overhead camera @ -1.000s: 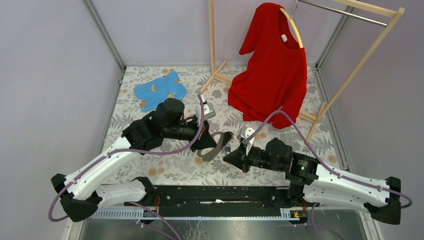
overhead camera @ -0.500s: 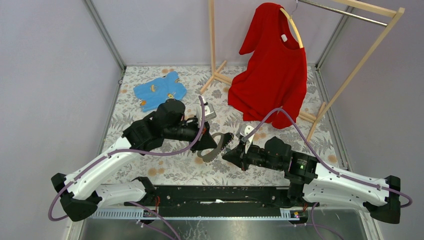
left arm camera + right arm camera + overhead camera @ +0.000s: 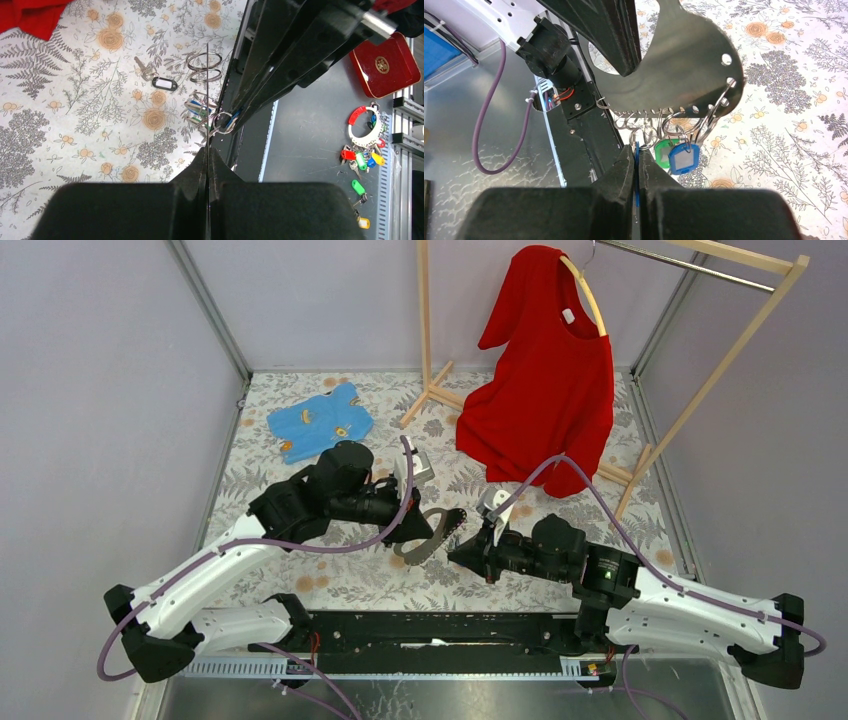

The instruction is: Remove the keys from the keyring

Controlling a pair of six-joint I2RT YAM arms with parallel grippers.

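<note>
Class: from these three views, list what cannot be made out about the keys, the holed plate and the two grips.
- Right wrist view: the jaws of the right gripper cover all but a blue sliver; key or tag, unclear.
- Left wrist view: the holed plate shows edge-on, a thin line in the left gripper; its holes cannot be read.
- Top view: the keys are too small, crowded between both grippers.

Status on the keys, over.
Left gripper shut on the holed keyring plate. Right gripper shut on a blue key tag hanging from it. Other tagged keys hang on rings. Nothing blocking.
</note>
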